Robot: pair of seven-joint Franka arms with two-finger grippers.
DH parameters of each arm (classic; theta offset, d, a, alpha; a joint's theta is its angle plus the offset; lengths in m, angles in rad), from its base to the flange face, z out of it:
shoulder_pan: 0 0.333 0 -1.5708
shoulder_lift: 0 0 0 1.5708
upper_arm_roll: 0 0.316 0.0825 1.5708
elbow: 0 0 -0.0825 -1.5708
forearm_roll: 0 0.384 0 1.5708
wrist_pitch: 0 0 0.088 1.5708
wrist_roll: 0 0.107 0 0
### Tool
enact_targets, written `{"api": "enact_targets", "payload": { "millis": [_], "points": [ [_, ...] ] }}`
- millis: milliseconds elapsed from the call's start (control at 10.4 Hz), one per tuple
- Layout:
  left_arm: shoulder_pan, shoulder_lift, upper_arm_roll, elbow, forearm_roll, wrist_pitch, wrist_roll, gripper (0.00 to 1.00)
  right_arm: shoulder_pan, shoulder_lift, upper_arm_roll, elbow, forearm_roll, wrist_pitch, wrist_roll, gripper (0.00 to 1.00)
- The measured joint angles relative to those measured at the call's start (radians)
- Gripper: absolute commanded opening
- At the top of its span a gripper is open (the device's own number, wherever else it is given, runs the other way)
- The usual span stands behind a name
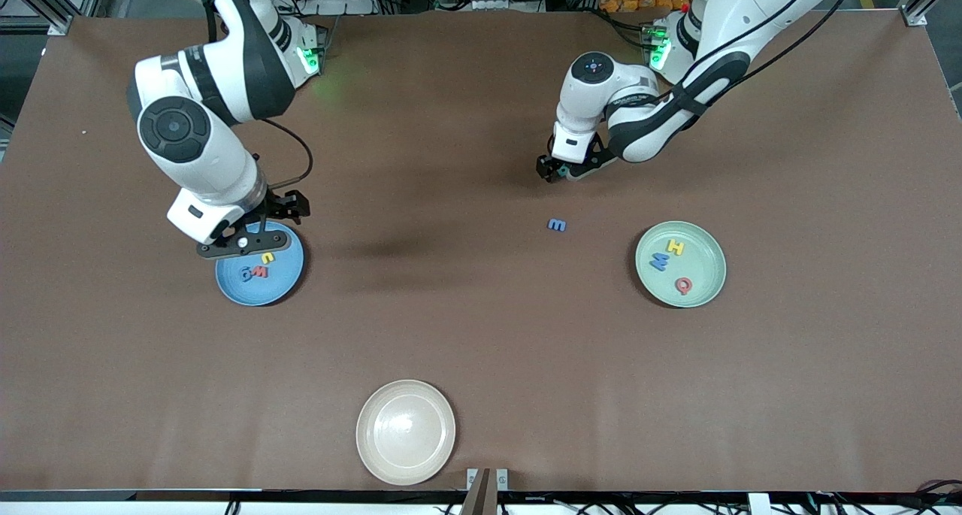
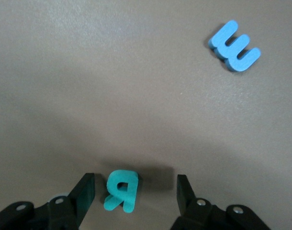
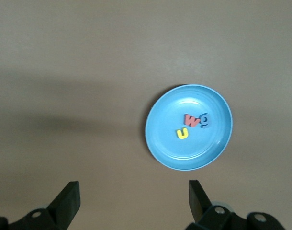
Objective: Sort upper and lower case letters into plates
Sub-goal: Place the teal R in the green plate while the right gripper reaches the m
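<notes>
Left gripper [image 2: 134, 199] was down low at the table [image 1: 481, 349], fingers wide apart, with a teal letter R [image 2: 121, 190] lying between them, not squeezed. Near it lay a blue letter m [image 1: 557, 225]. Three letters sat in the green plate [image 1: 710, 286]. Right gripper [image 3: 134, 203] hung open over the blue plate [image 3: 165, 148], which had three letters inside.

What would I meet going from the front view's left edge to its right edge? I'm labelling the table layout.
Blue plate under the right gripper → cream plate → left gripper over a teal letter → blue letter m → mint green plate.
</notes>
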Motion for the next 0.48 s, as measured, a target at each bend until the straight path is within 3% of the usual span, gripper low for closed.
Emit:
{"api": "enact_targets", "payload": {
  "millis": [288, 384, 480],
  "points": [
    [-0.01, 0.009, 0.0, 0.0, 0.0, 0.0, -0.001, 0.47, 0.001, 0.0, 0.001, 0.012, 0.01, -0.019, 0.0, 1.0],
    [-0.016, 0.009, 0.0, 0.0, 0.0, 0.0, -0.001, 0.35, 0.006, 0.0, 0.002, 0.012, 0.017, -0.019, 0.003, 1.0],
    [-0.022, 0.01, 0.0, 0.0, 0.0, 0.0, -0.001, 0.15, 0.019, 0.001, 0.002, 0.012, 0.043, -0.019, 0.032, 1.0]
  ]
}}
